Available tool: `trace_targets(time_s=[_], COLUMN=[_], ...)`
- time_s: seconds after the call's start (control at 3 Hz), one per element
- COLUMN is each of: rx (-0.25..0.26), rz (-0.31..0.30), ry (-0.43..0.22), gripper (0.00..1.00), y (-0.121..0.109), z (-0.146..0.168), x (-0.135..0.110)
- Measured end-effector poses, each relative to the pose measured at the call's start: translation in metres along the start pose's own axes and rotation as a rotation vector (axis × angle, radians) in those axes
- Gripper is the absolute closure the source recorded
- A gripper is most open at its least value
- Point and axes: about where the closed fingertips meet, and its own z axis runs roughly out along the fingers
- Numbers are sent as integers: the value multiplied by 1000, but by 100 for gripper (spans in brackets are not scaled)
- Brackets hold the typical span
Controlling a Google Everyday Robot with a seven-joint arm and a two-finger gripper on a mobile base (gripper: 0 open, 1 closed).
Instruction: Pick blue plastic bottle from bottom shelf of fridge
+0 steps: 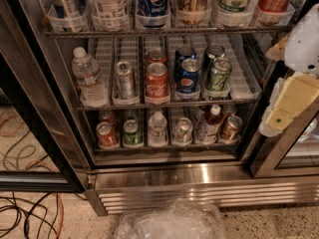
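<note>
Steel fridge (164, 176): its door appeared open, leaving the racks reachable from the front.
Bottom shelf (169, 147): clear lane dividers held one row upright: red can (105, 134), green can (131, 132), water bottle (157, 128), silver can (183, 130), the target, copper-brown can (231, 127).
Blue plastic bottle (208, 127): stood second lane from the right, between silver can and copper-brown can, untouched.
End effector (281, 114): hung at the right, outside the racks, well apart from the bottle; nothing seen in it; how far open, I could not tell.
</note>
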Motion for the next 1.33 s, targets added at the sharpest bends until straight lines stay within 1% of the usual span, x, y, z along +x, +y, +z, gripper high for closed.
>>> trace_targets(time_s=[0.33, 0.67, 1.0, 1.33], rx=[-54, -104, -93, -92], rz=[137, 271, 289, 289], ry=[-137, -295, -339, -339], gripper=[0, 0, 0, 0], y=[11, 33, 31, 31], z=[34, 63, 64, 64], x=[-22, -57, -68, -68])
